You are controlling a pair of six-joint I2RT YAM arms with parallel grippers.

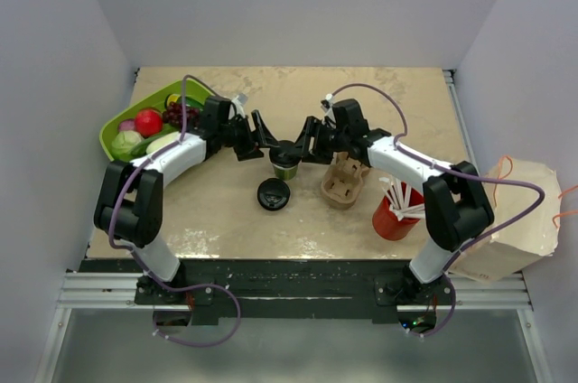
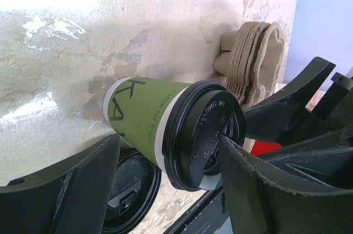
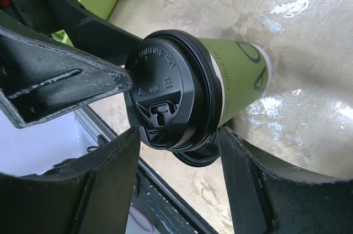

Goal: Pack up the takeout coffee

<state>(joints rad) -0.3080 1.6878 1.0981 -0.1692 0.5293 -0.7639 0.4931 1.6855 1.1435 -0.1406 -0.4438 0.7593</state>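
Takeout coffee stands upright near the middle of the tabletop, black lid on, green wall showing below it. 2 hands meet at it from opposite sides: left hand from the left, right hand from the right.

Left hand: jaws wide. In its wrist view the cup sits between the 2 fingers. One fingertip touches the lid's top face. The other lies beside the lower cup wall, and we cannot tell whether it makes contact. As far as we can see, it is not clamped.

Right hand: its 2 fingers straddle the lid closely, the gap about the lid's width. We cannot tell whether they press on the rim or only flank it.

Around it:
- A loose black lid lies flat on the tabletop just in front of the cup, toward the arm bases.
- A brown pulp cup carrier sits just right of the cup, beside the right arm.
- A red cup holding white straws stands nearer the right edge — apart from the coffee.
- A green tray of fruit sits at far left, beside the left arm.
- A pale paper bag sits past the tabletop's right edge.
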